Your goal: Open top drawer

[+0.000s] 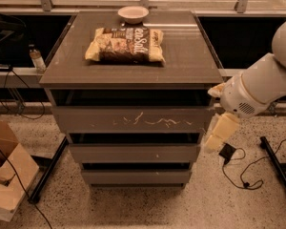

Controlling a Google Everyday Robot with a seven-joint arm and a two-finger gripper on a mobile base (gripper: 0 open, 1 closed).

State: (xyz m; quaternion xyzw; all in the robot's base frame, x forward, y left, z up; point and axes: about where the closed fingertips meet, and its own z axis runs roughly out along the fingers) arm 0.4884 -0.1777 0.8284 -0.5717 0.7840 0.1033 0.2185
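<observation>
Approach from the side is judged to be under way: the pale cream hand point(219, 129) is held low at the right front corner of the dark grey-brown bench point(190, 56). The tall, scratch-marked grey-brown top drawer point(133, 120) lies just to its left, not yet drawn out. The hand is spread open. No handle is seen, so the panel's edge is probably sought.

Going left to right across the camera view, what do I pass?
small bottle → chip bag on the cabinet top → hand, low at the right end of the top drawer.
</observation>
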